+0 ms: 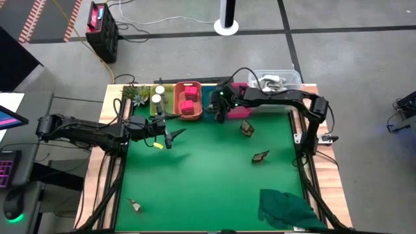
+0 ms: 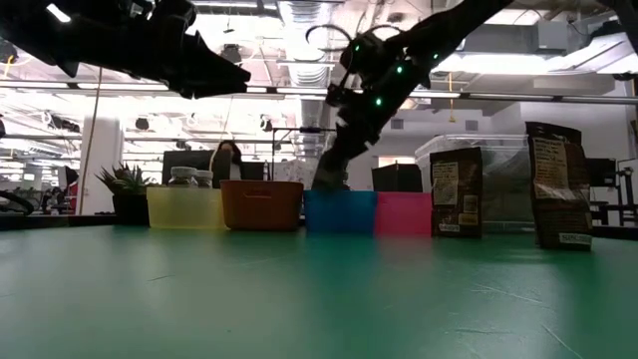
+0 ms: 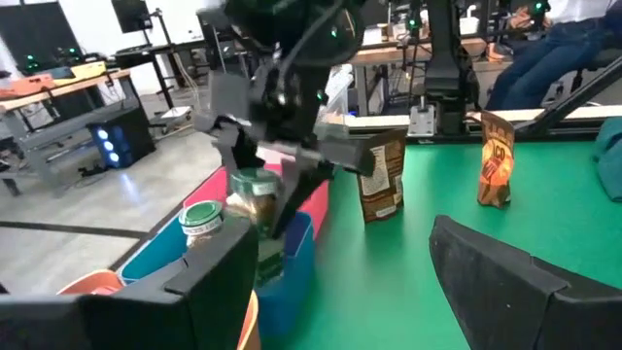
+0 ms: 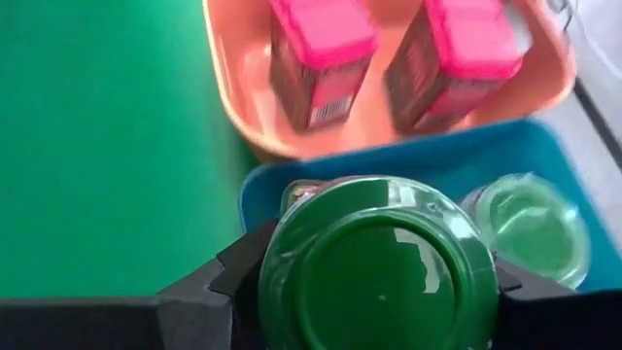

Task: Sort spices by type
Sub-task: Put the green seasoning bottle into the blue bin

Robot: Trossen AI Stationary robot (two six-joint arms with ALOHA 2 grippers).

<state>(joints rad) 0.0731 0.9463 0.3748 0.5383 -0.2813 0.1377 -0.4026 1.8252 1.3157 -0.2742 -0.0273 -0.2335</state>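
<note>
My right gripper (image 1: 220,112) is shut on a green-lidded jar (image 4: 379,267) over the blue tray (image 4: 505,160), where a second green-lidded jar (image 4: 530,226) stands. Two pink-red cube packets (image 4: 321,53) stand in the orange tray (image 1: 188,101). White-capped jars (image 1: 157,95) are in the yellow tray. Three dark sachets (image 1: 246,128), (image 1: 260,156), (image 1: 135,205) rest on the green mat. My left gripper (image 1: 170,134) hovers open over the mat, just in front of the yellow and orange trays, holding nothing. My right gripper pinches the green-lidded jar at its lid (image 4: 292,292), one finger (image 4: 209,287) on each side of it. The fingers point down from above. The jar is upright with its glass body (image 3: 255,199) below the fingers, down at the blue tray's rim; whether it stands on the tray's floor is hidden.
A pink tray (image 2: 403,212) sits right of the blue one, with a clear plastic box (image 1: 276,79) to its right. A crumpled dark green cloth (image 1: 286,208) lies at the near right corner, and a small plant (image 1: 134,93) stands at the far left. The mat's middle is bare.
</note>
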